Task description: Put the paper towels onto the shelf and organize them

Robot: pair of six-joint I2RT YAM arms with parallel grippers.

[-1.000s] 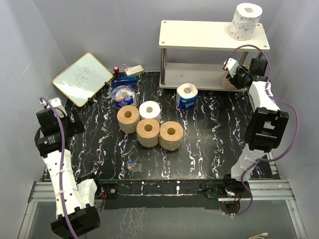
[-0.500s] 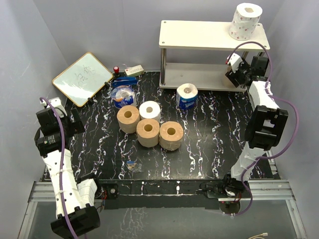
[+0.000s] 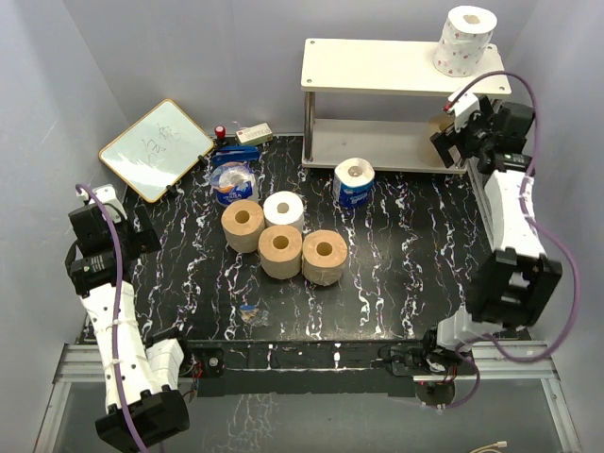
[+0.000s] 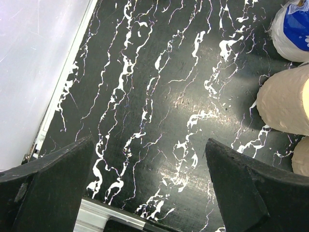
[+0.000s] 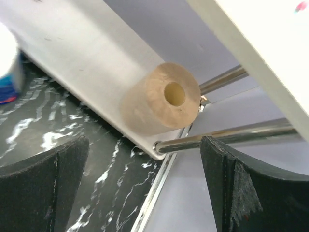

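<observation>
Your tan roll [image 5: 161, 99] stands upright at the right end of the lower board of the shelf [image 3: 377, 66], core facing up, likely so others can line up beside it (the dotted roll [image 3: 464, 40] stands upright on the top board). The right fingers [image 5: 43, 183] stand wide apart near it, touching nothing. Five rolls [image 3: 281, 250] wait on the desk [image 3: 396, 264]; the left fingers [image 4: 43, 188] hang spread wide and empty above it.

Seven rolls: four tan rolls [image 3: 243, 225] [image 3: 280, 250] [image 3: 324, 256] [image 5: 159, 101], three in the middle of the tabletop [image 3: 406, 264] and one on the lower board [image 3: 377, 146]; one white roll [image 3: 283, 209], one blue roll [image 3: 354, 181], one dotted roll [image 3: 464, 40]. One shelf [image 3: 377, 66] — two boards. One whiteboard [image 3: 156, 148] at the tabletop's far-left corner — one blue packet [image 3: 233, 182] near it. Two arms [image 3: 113, 321] [image 3: 514, 208].
</observation>
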